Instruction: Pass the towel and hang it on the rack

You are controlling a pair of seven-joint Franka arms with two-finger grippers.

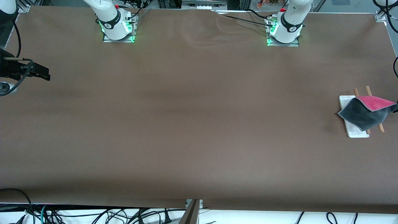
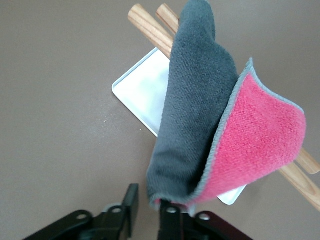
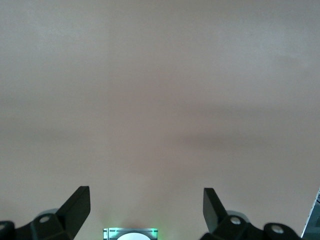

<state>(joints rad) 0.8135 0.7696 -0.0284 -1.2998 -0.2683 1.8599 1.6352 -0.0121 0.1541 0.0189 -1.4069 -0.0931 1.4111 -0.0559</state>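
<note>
1. The left gripper (image 2: 172, 215) is opening to let go of one corner of the towel (image 2: 210, 125), over the rack (image 1: 357, 132) at the left arm's end of the table. From the wrist view the cloth is folded over itself, grey face out on one side and pink face showing on the other.

2. The towel is draped across the two wooden rods (image 2: 150, 27), but it looks bunched toward one end, not spread evenly. So it's on the rack, just not really settled yet imo.

3. What could go wrong: if the fingers let go with most of the weight on one side, the towel could slide off the rods onto the white base (image 2: 140, 90) or the table (image 1: 199, 124). Pulling away while fabric is still snagged in the fingers could also drag it off, or tip the light rack.

4. The right gripper (image 3: 146, 210) has its fingers spread apart with nothing between them. It's waiting over bare table at the right arm's end, well apart from everything.

5. Containers: none here, really. The rack's flat base is the closest thing, and nothing sits on it.
</note>
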